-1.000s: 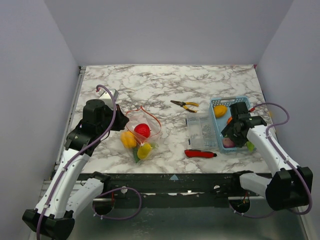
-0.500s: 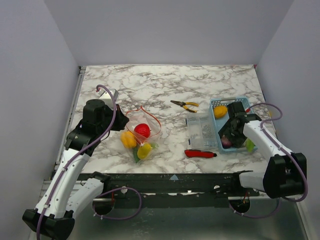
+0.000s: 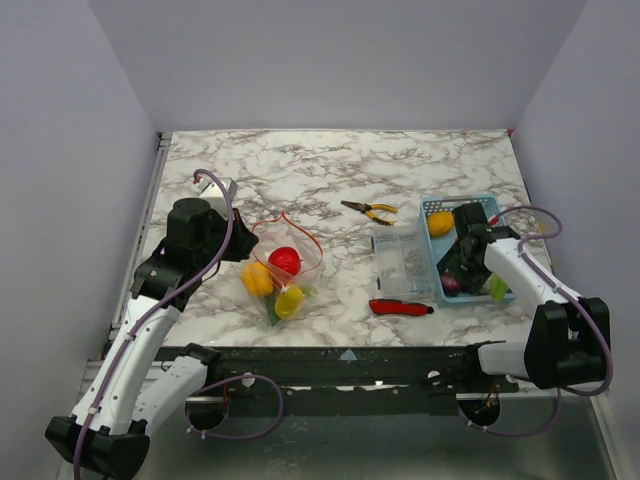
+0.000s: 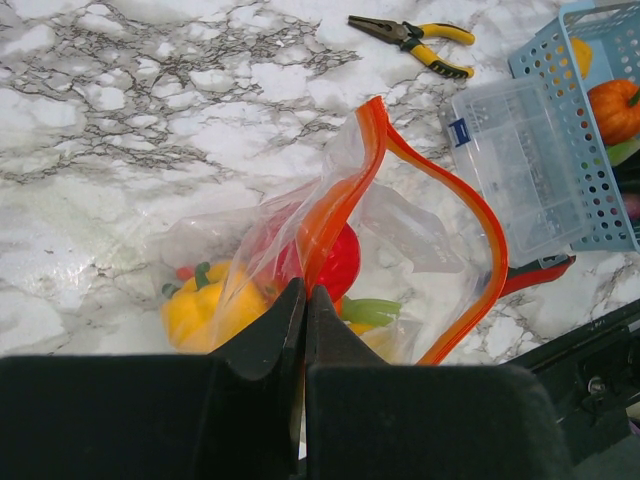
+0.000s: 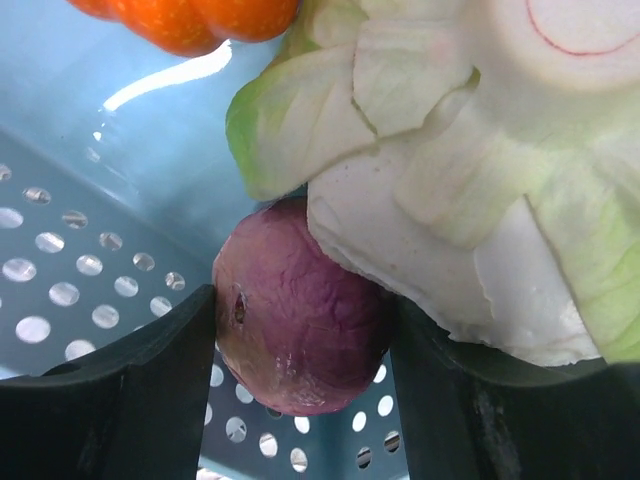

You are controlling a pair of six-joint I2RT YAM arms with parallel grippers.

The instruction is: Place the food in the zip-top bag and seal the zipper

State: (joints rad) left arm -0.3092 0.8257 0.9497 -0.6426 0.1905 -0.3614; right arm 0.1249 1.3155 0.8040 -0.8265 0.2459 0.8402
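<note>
The zip-top bag (image 3: 300, 262) lies left of centre, its mouth held up and open. Inside it are a red tomato (image 3: 284, 260), yellow peppers (image 3: 256, 279) and a green piece (image 4: 375, 312). My left gripper (image 4: 305, 295) is shut on the bag's near rim, on the orange-red zipper (image 4: 470, 215). My right gripper (image 5: 300, 345) is down in the light blue basket (image 3: 432, 205), its fingers touching both sides of the pinkish-purple bulb (image 5: 300, 320), which rests on the basket floor. A pale green leafy piece (image 5: 450, 150) leans on the bulb. An orange pepper (image 5: 190, 20) lies beyond it.
A yellow fruit (image 3: 440, 222) lies at the basket's far end. A clear compartment box (image 3: 403, 262) stands just left of the basket. A red-handled knife (image 3: 400, 307) lies in front of the box. Yellow-handled pliers (image 3: 370, 210) lie behind it.
My right gripper has dropped lower into the basket and moved slightly left, and now brackets the purple bulb. The left arm and the bag have not moved.
</note>
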